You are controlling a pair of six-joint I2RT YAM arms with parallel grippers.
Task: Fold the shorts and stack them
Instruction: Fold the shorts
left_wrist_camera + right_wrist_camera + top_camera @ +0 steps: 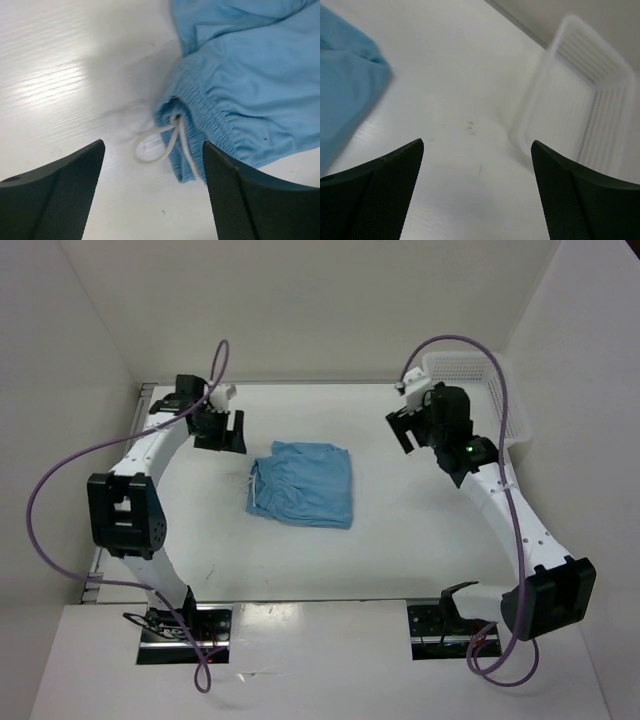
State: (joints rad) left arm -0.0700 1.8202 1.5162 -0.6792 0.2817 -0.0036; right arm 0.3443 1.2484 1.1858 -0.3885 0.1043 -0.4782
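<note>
1. The left claw (218, 430) is hovering over the tabletop (390, 550) with its fingers spread wide, gripping nothing.
2. The shorts (305, 483) are lying folded flat between the two claws, just to the right of the left claw and touching neither.
3. The white drawstring (176, 134) is looping out of the waistband just ahead of the left claw's fingers.
4. The right claw (410, 425) is hanging spread and empty, with the shorts to its left.
5. The white basket (580, 115) is sitting ahead and to its right.
</note>
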